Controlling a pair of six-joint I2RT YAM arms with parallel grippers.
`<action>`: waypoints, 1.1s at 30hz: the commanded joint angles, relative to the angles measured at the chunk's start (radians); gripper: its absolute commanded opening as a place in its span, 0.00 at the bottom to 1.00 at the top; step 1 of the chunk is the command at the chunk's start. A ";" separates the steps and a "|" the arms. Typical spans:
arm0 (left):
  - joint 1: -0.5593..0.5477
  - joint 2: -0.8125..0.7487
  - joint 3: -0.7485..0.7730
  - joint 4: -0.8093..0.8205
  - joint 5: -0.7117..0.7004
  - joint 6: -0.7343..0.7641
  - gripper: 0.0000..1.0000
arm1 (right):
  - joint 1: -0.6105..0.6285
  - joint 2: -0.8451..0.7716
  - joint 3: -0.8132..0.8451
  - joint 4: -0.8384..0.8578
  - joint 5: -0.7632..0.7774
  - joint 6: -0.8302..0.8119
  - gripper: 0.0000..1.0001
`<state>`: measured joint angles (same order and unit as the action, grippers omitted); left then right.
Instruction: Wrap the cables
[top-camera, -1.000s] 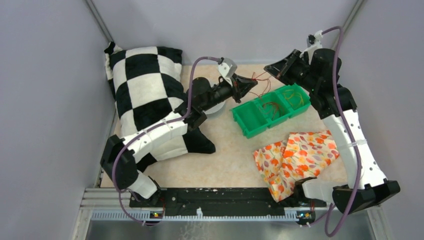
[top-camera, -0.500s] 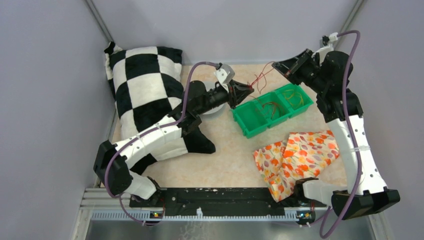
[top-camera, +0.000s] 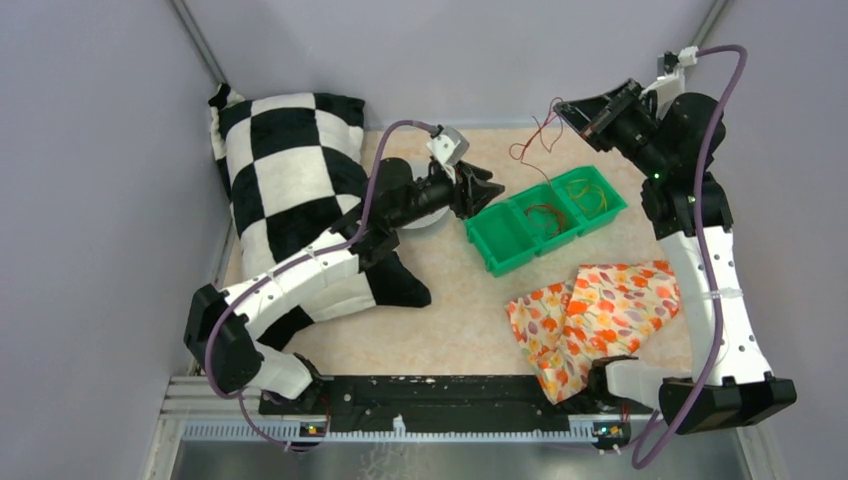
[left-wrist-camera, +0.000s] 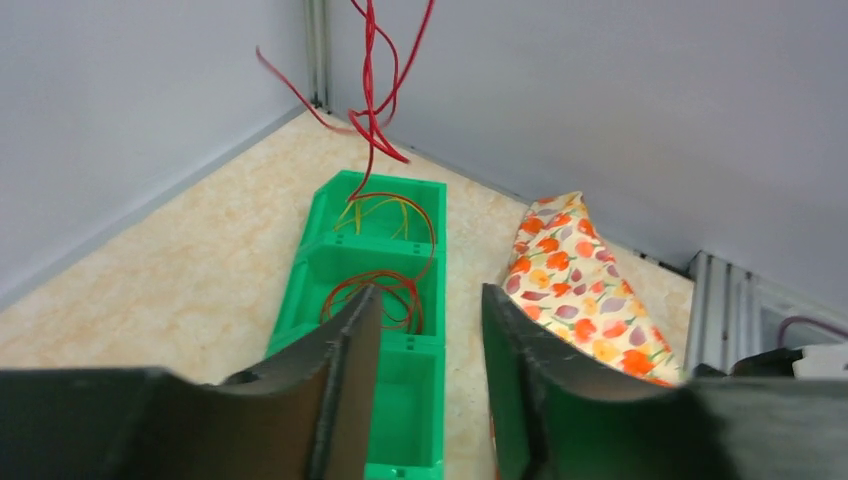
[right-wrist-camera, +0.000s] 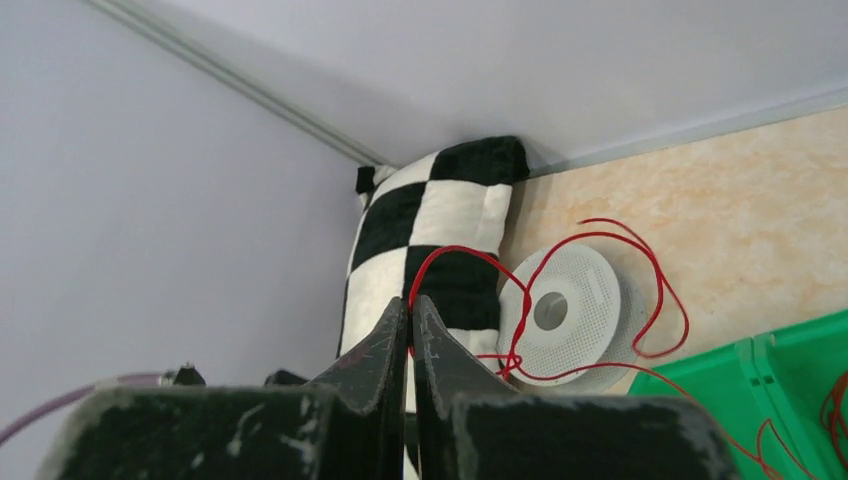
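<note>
From where I stood, the right gripper (top-camera: 562, 107) was raised over the far side of the table (top-camera: 470, 320), its jaws pressed tight together on the top of a red cable (top-camera: 530, 145). In its own wrist view the strand came out right at the fingertips (right-wrist-camera: 398, 312). The cable hung free in loose curls above the green tray (top-camera: 515, 262), its low end close over the tray, though I could not tell if it touched. In that tray a reddish-brown coil (top-camera: 545, 215) lay in the middle compartment and yellow cables (top-camera: 585, 193) in the one beside it, farthest from the left arm. The left gripper (top-camera: 495, 188) was raised just beside the tray, jaws parted with nothing between them. The dangling strand was up ahead of it and well apart. A white spool (right-wrist-camera: 565, 310) lay on the table by the checkered pillow (top-camera: 285, 150), and a floral cloth (top-camera: 590, 310) lay nearer the arms. The wire looked almost weightless, springy and set in its curl. I reckoned it would sway, slip through flat pads and snag on its own loops. The sensible second hold seemed to be low down on the hanging part, near the bottom bend, pinched with the very tips so the span could be drawn taut.
</note>
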<state>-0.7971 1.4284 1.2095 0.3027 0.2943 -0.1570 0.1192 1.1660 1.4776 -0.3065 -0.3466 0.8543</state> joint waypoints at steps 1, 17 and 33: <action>0.033 -0.057 0.150 -0.083 -0.038 -0.018 0.56 | -0.003 0.062 0.126 -0.015 -0.232 -0.152 0.00; 0.167 0.090 0.356 -0.081 0.332 -0.183 0.73 | -0.001 0.090 0.064 0.040 -0.718 -0.247 0.00; 0.131 0.155 0.361 0.037 0.371 -0.145 0.64 | 0.044 0.086 0.039 0.060 -0.788 -0.228 0.00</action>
<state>-0.6563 1.5799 1.5414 0.2260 0.6754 -0.3023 0.1326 1.2774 1.5116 -0.2749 -1.1103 0.6323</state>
